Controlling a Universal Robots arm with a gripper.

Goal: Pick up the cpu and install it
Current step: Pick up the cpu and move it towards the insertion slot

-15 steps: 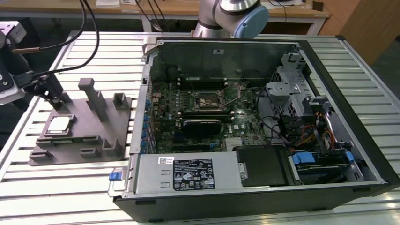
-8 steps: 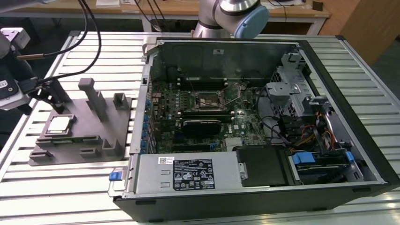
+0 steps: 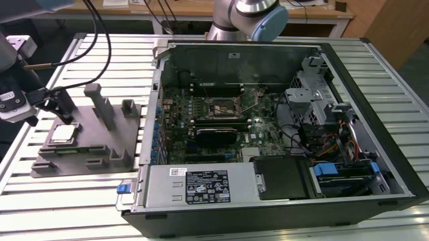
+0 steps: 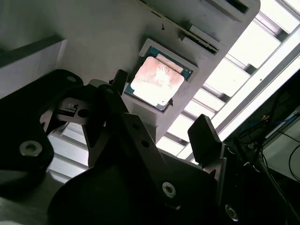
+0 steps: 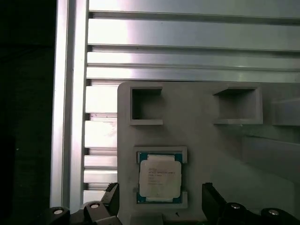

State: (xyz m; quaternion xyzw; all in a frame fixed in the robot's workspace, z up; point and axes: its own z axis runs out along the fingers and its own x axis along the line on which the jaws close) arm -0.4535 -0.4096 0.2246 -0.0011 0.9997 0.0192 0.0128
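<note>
On the slatted table [image 3: 375, 65], beside an open computer case [image 3: 234, 57], stands a grey posted fixture [image 3: 75, 156]. The gripper [image 5: 160, 194] hovers above, spread wide and empty — in the first wrist view its fingers [image 5: 209, 198] flank the cpu [image 5: 160, 177], flat in a recess.

At the left edge of the frame, my arm's gripper [image 3: 64, 116] hangs over the cpu [image 3: 62, 132], which lies flat on the grey fixture [image 3: 50, 150]. Right of it, an open computer case [image 3: 402, 163] lies on the slatted metal table [image 3: 54, 211], with the motherboard socket [image 3: 224, 107] exposed at centre.
</note>
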